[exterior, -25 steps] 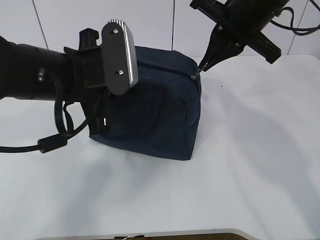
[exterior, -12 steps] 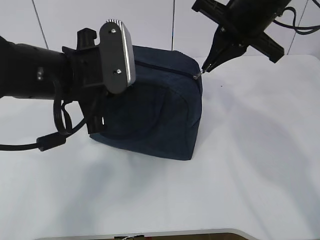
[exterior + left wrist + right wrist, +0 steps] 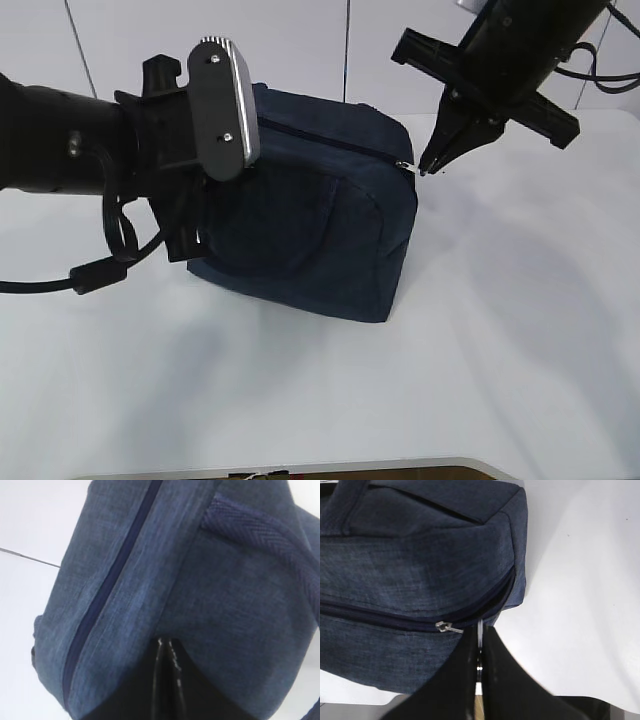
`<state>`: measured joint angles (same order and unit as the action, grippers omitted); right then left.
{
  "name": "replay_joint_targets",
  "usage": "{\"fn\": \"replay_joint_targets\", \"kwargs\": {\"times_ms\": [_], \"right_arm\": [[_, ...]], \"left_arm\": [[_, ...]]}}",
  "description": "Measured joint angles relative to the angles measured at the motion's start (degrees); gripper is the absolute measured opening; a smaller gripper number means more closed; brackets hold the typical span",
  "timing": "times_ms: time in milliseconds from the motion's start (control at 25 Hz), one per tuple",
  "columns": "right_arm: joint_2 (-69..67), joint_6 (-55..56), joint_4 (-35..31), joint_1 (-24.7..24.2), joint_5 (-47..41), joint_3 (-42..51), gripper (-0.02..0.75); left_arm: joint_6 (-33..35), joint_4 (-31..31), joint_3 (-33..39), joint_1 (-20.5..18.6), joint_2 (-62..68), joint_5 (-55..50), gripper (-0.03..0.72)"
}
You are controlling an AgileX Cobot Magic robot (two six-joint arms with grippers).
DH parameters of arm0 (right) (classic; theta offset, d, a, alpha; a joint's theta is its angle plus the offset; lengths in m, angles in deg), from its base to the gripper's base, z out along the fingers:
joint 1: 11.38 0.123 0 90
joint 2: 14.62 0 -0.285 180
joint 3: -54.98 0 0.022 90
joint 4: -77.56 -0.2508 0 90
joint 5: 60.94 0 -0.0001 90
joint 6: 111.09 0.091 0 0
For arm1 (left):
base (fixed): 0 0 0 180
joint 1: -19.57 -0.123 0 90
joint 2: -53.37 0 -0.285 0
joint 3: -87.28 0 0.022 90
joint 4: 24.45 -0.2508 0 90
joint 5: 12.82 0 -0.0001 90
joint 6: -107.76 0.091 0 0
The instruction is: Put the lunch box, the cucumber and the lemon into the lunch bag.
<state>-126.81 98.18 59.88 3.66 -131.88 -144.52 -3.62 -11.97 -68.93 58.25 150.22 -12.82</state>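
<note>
The right pincer [image 3: 430,168] hangs from an arm that slants down from the upper right of the exterior view, its wrist crossbar tilted and its two dark fingers drawn together to a narrow point. In the right wrist view the fingers [image 3: 465,675] are pressed almost flat against each other, clamped on a thin metal ring [image 3: 479,632] that rises between their tips. Just left of those tips sits the zipper slider [image 3: 442,626], at the corner of the lunch bag [image 3: 410,580]; from the slider toward the corner the zipper gapes a little, and on the far side of it the zipper runs closed along the top edge.

The left pincer [image 3: 167,652] reaches in level from the left on a thick black arm, its wrist camera housing [image 3: 222,108] standing above and beside the bag's top. Its fingers are shut together with only a hairline seam between them, and they press into the navy fabric of the bag's side, just below the closed zipper line [image 3: 107,587]; whether they pinch a fold of cloth cannot be told. A woven handle strap [image 3: 265,540] arcs past to the right of them.

The bag stands upright on the white surface [image 3: 500,350], between the two arms.
</note>
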Motion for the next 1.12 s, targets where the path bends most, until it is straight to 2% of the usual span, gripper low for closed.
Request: {"fn": "replay_joint_targets", "kwargs": {"times_ms": [320,720,1120], "right_arm": [[0.04,-4.08,1.76,0.0,0.09,0.12,0.004],[0.04,-6.2,7.08,0.0,0.22,0.12,0.004],[0.04,-7.35,9.14,0.0,0.22,0.12,0.004]], "left_arm": [[0.0,0.0,0.0,-0.13,0.58,0.0,-0.028],[0.0,0.1,0.0,-0.34,0.58,0.81,-0.028],[0.0,0.69,0.0,-3.16,0.58,1.69,-0.028]]}}
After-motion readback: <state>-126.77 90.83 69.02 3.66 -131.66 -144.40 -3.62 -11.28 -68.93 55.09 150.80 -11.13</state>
